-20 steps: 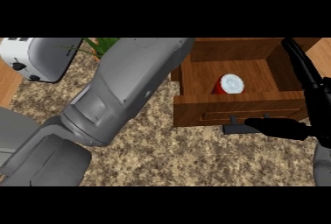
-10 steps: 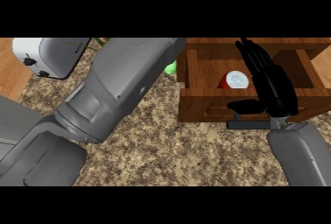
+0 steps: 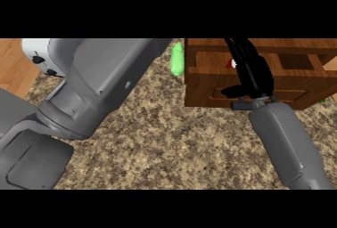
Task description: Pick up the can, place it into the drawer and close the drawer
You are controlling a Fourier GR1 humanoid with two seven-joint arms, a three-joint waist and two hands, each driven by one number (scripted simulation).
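Head view of the speckled stone bench (image 3: 178, 133). The wooden drawer (image 3: 211, 89) occupies the 1 to 2 o'clock region of the view, its front panel facing the lower edge and its interior open at the top. The can (image 3: 231, 63) sits inside the drawer, visible only as a small red-and-white patch just left of the right hand; most of it is hidden behind that hand.

The right hand (image 3: 253, 73) extends from its grey forearm, which enters from 5 o'clock, and lies over the drawer front with fingers straight and held together, pointing toward 12 o'clock; the thumb projects leftward against the front panel. The fingers are not curled round anything.

The left forearm fills the 9 to 11 o'clock region; the left hand lies outside the view.

A green object (image 3: 176, 58) rests on the bench just left of the drawer, at 12 o'clock. A white appliance (image 3: 41, 55) stands at 10 o'clock, partly behind the left forearm.
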